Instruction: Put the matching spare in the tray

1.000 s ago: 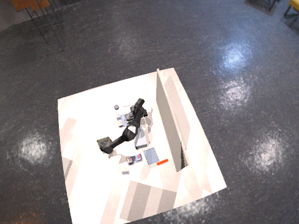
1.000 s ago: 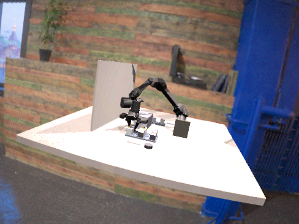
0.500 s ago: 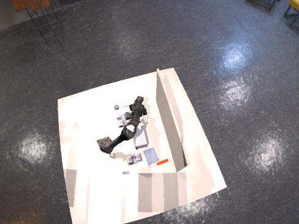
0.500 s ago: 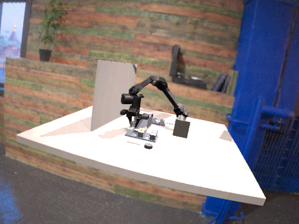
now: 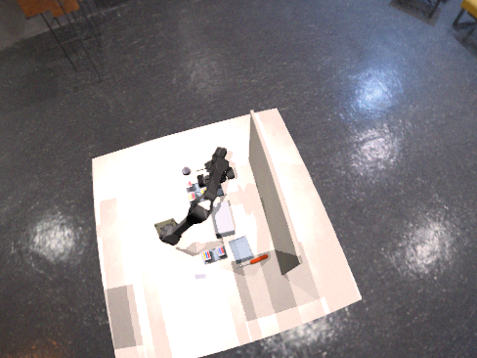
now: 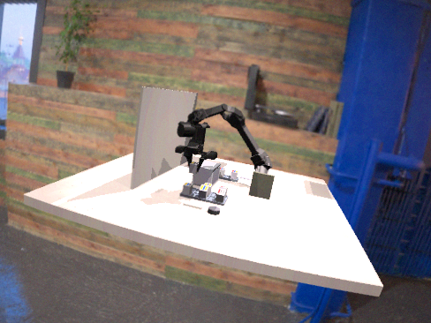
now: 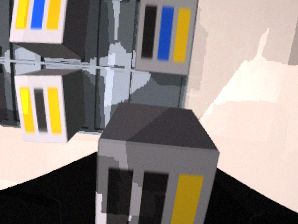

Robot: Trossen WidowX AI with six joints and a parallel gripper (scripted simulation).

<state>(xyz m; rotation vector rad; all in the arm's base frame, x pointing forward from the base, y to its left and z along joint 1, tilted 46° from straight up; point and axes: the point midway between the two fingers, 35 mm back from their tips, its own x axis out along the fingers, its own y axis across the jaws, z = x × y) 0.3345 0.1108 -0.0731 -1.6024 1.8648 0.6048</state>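
My gripper (image 6: 195, 168) (image 7: 150, 161) is shut on a grey block with two black stripes and one yellow stripe. The block is held above the dark spares rack (image 5: 196, 187) (image 6: 207, 200) (image 7: 170, 95). In the wrist view other spares stand on the rack: a yellow-blue-yellow block (image 7: 37, 17), a yellow-black-yellow block (image 7: 42, 110) and a black-blue-yellow block (image 7: 165, 35). A blue-grey tray (image 5: 240, 248) lies beyond the grey box. Two striped units (image 5: 207, 255) (image 5: 221, 251) stand on a second base beside the tray. Which one is the mounted unit, and its back code, I cannot tell.
A grey box (image 5: 223, 217) stands between the rack and the tray. A tall grey panel (image 5: 271, 196) (image 6: 161, 132) runs along one side. A red-handled screwdriver (image 5: 259, 259) lies beside the tray. A dark round piece (image 5: 186, 170) (image 6: 214, 210) lies near the rack.
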